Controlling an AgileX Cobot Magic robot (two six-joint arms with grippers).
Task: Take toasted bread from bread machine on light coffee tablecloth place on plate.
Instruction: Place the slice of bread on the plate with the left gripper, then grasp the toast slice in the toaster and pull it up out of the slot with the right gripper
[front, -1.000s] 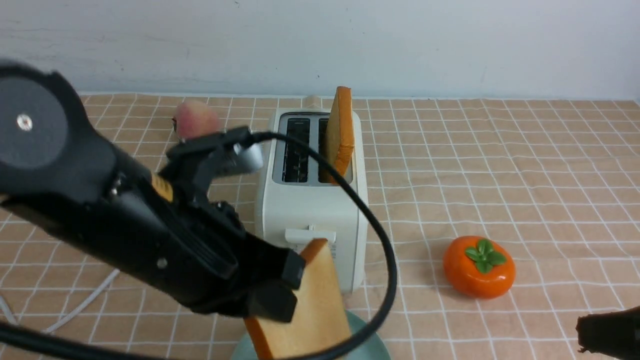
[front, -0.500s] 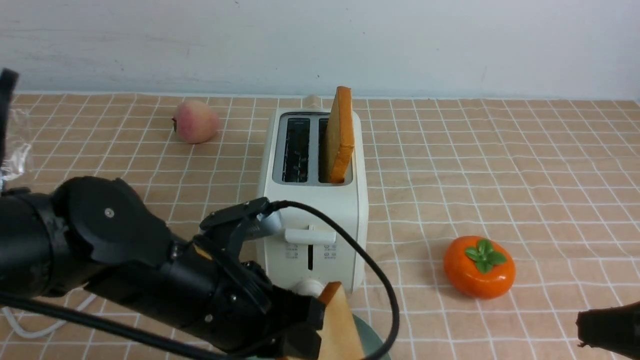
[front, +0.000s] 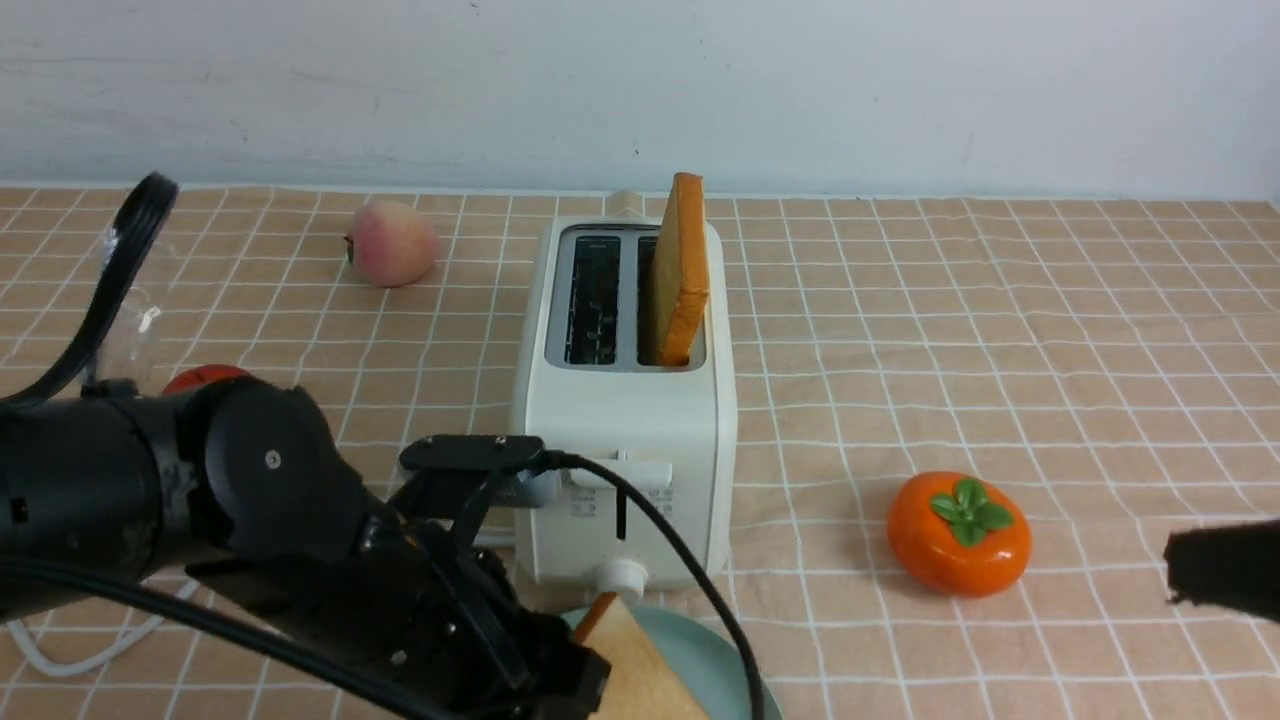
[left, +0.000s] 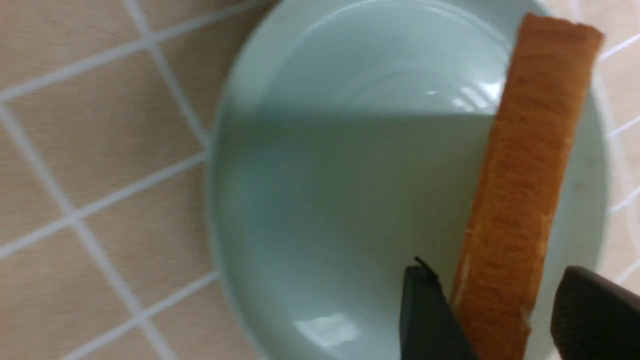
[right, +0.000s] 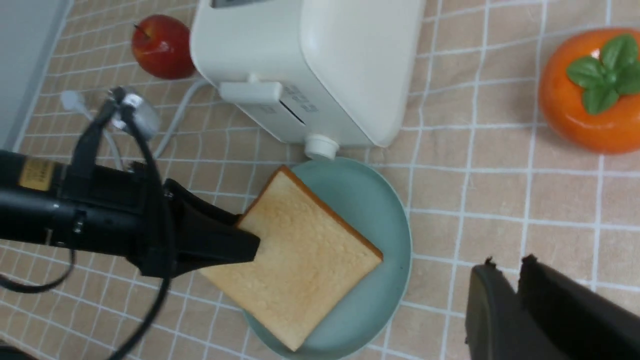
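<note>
Sitting mid-worktop on light coffee tablecloth: bread machine, one toasted slice upright in a slot; plate just before it at near edge. Between left gripper's open fingers, tilted over plate: second toasted slice. Right gripper empty, fingers nearly together.

Two black arms, both low along the bench's near edge.
Left arm: extends from the near left corner toward the middle of the near edge, wrist pitched downward. The left gripper is open around the edge of a toast slice. Right gripper: at the near right corner, fingers drawn nearly together.
</note>
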